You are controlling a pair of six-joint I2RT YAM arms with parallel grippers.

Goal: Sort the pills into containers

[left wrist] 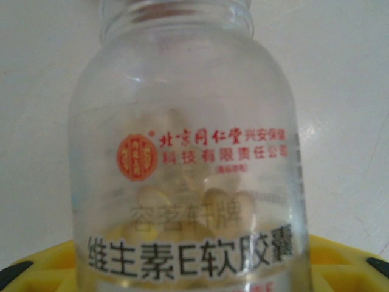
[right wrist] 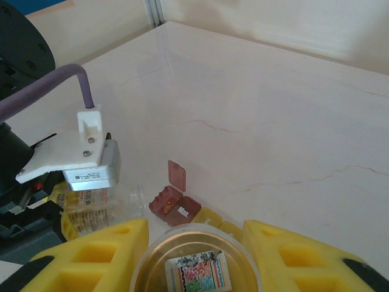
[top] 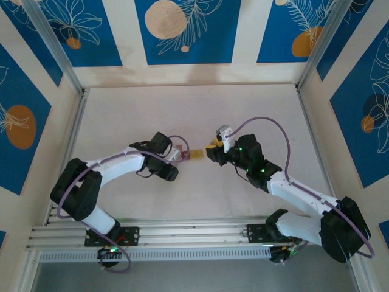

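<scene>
At the left of the pale table [top: 121,109], the left gripper [top: 177,156] is clamped on a clear glass bottle [left wrist: 188,152] printed with red and black Chinese lettering. Its yellow fingers [left wrist: 340,261] press in on either side, and pale pills [left wrist: 213,201] show dimly through the glass. Between the two arms, resting on the table, sit the containers [right wrist: 182,207]: a dark red box with its hinged lid standing open, joined to a yellow box beside it, with the bottle close by on the left arm's side. To the right, the right gripper [right wrist: 194,243] holds a round cap [right wrist: 194,267] squeezed between its own yellow fingers [right wrist: 91,249], just short of the containers.
</scene>
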